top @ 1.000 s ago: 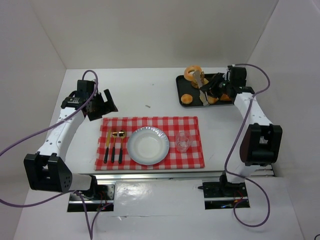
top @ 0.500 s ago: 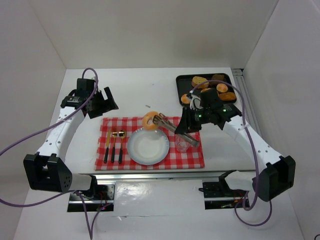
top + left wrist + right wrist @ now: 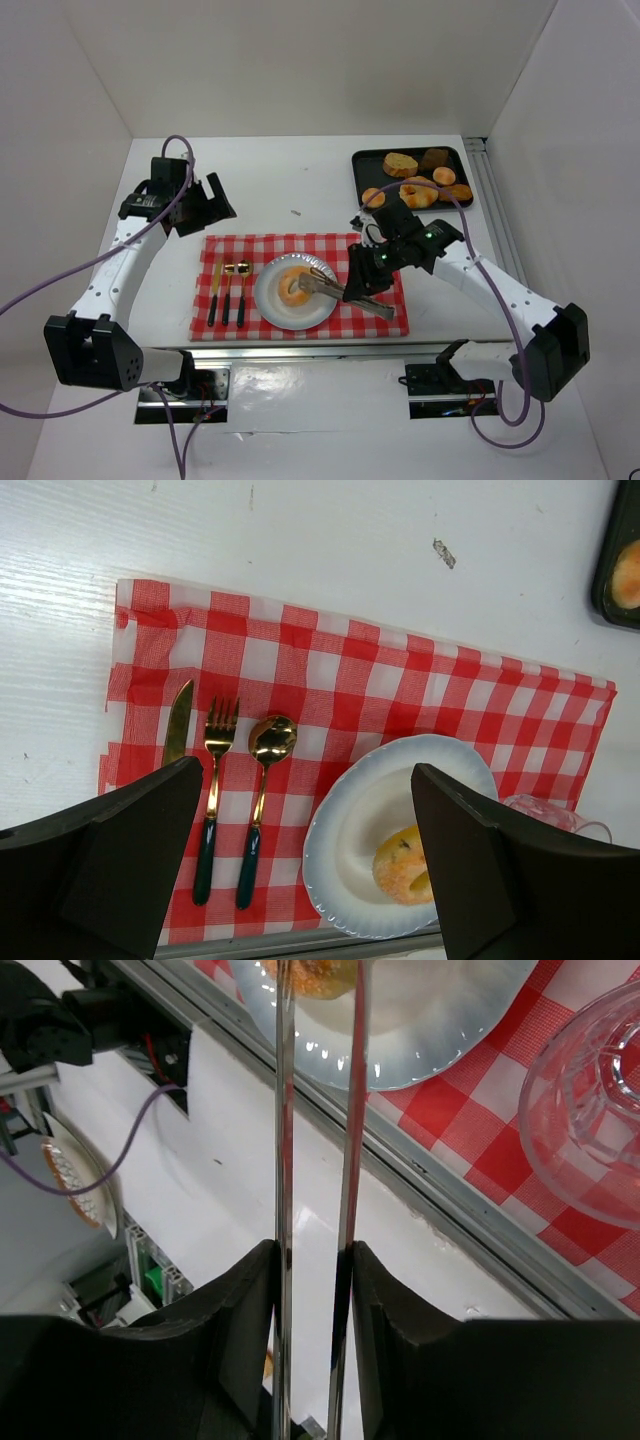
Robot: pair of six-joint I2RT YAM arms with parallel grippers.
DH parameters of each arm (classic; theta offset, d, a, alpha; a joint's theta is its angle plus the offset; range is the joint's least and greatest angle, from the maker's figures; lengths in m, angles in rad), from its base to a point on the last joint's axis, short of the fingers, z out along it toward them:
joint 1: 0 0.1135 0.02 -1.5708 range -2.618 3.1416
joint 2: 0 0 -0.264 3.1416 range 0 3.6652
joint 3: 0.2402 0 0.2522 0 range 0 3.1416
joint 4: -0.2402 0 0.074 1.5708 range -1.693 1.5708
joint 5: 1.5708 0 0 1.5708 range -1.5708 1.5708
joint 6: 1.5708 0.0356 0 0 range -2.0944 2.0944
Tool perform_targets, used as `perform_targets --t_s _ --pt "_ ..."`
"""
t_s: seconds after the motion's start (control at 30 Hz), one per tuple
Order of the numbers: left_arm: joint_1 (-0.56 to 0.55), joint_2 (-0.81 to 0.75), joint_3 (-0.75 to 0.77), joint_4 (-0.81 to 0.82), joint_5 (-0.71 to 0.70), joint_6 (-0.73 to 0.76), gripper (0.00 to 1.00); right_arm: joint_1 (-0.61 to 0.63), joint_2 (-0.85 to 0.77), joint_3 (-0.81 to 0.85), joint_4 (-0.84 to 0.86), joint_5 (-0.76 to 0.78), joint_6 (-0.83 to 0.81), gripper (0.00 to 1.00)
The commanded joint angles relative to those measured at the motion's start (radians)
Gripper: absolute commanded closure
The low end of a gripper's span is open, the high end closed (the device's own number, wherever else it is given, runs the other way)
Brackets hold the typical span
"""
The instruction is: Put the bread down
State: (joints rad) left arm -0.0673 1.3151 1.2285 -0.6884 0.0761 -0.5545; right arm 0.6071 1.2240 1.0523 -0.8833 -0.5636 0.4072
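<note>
A sugared ring-shaped bread [image 3: 295,285] lies on the white plate [image 3: 268,303] on the red checked cloth. My right gripper [image 3: 366,281] is shut on metal tongs [image 3: 340,293], whose tips reach the bread over the plate. In the right wrist view the two tong arms [image 3: 283,1160] run up from my right gripper [image 3: 312,1250] to the bread [image 3: 310,972] at the top edge; whether they still pinch it I cannot tell. My left gripper [image 3: 205,205] is open and empty, hovering at the cloth's back left. Through its wrist view I see the bread [image 3: 405,868] on the plate [image 3: 350,820], with that gripper [image 3: 308,770] high above.
A black tray [image 3: 358,170] with several more breads stands at the back right. A clear glass [image 3: 590,1090] stands on the cloth right of the plate, under my right arm. A knife, fork and spoon [image 3: 228,290] lie left of the plate. The table's near edge rail [image 3: 470,1230] lies close.
My right arm carried the bread in the tongs from the tray across to the cloth, then lowered it onto the plate. The left arm has stayed put.
</note>
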Motion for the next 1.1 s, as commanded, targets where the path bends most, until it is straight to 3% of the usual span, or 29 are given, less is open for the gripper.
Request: perform_targets --t_s 0.0,0.07,0.17,0.6,0.8,1.07 --pt "-0.003 -0.028 0.008 0.016 0.007 -0.007 0.01 0.026 0.023 0.014 0.024 0.030 0.008 0.59" --pt "-0.003 -0.028 0.008 0.016 0.007 -0.007 0.01 0.026 0.051 0.040 0.015 0.042 -0.002 0.44" --pt "-0.012 -0.028 0.008 0.016 0.007 -0.007 0.01 0.026 0.062 0.089 -0.006 0.065 -0.011 0.38" --pt "-0.012 -0.001 0.026 0.026 0.025 -0.007 0.01 -0.020 0.140 0.399 -0.131 0.243 -0.053 0.40" --pt "-0.022 0.018 0.026 0.035 0.036 -0.007 0.02 -0.154 0.183 0.502 -0.002 0.422 -0.015 0.40" --pt "-0.022 0.029 0.045 0.035 0.036 0.002 0.02 -0.444 0.265 0.537 0.152 0.699 0.035 0.43"
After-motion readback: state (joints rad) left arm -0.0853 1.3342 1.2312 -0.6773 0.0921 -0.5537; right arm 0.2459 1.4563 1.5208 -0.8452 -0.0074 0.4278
